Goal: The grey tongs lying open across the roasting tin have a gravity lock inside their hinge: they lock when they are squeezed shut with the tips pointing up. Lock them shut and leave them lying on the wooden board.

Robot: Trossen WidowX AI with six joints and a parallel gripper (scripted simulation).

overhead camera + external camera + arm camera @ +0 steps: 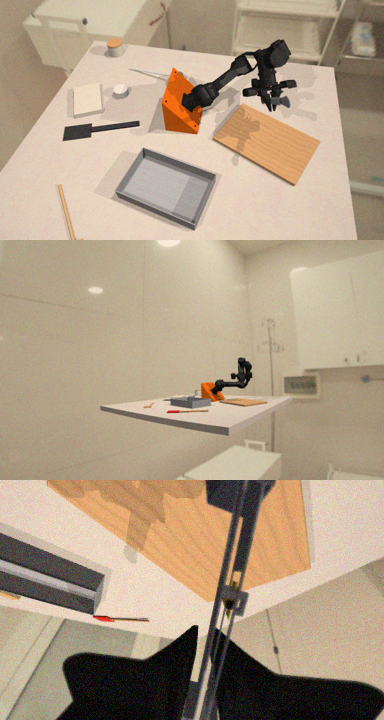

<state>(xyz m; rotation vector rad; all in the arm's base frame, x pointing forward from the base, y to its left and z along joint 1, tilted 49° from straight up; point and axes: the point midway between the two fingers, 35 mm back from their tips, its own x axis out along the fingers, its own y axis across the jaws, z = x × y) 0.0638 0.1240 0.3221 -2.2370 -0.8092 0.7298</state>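
So the jaws point(272, 109) are nearly closed, pinching the grey tongs point(280, 101) point(225, 580) up in the air just off the wooden board's point(271, 144) point(243, 402) point(190, 540) far edge. From the wrist, the tongs' long axis runs out past the fingertips; I'd guess it needs laying flat over the board.

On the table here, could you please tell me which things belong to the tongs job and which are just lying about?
Part of the job:
- grey tongs, in the pincer
- wooden board
- roasting tin

Just lying about:
- black spatula
- white block
- small white round pot
- cork-topped jar
- red-ended stick
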